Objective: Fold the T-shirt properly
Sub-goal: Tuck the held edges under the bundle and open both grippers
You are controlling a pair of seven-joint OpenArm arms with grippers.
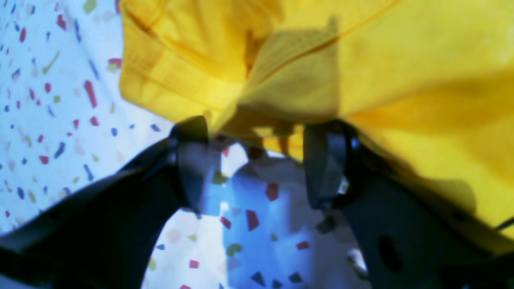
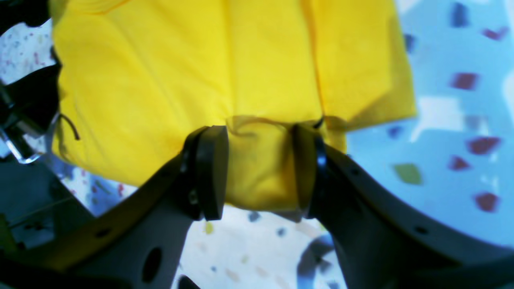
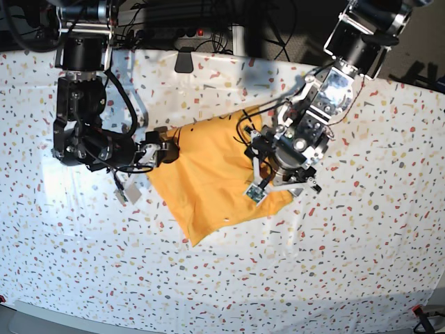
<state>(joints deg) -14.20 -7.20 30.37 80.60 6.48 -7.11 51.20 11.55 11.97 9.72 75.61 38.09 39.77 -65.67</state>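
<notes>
The orange-yellow T-shirt (image 3: 208, 184) lies partly folded in the middle of the table. My left gripper (image 1: 259, 128) hangs over its right side, jaws open. A seamed edge of the T-shirt (image 1: 289, 80) reaches just to its fingertips, and tablecloth shows between the fingers. My right gripper (image 2: 259, 132) is at the shirt's left edge, where the base view shows the right gripper (image 3: 163, 149) raised above the table. Its jaws stand wide and a bunched fold of the T-shirt (image 2: 257, 172) fills the gap between the two pads.
A white speckled tablecloth (image 3: 348, 264) covers the whole table. Cables and dark equipment (image 3: 184, 28) run along the far edge. The two arm bases stand at the back left and back right.
</notes>
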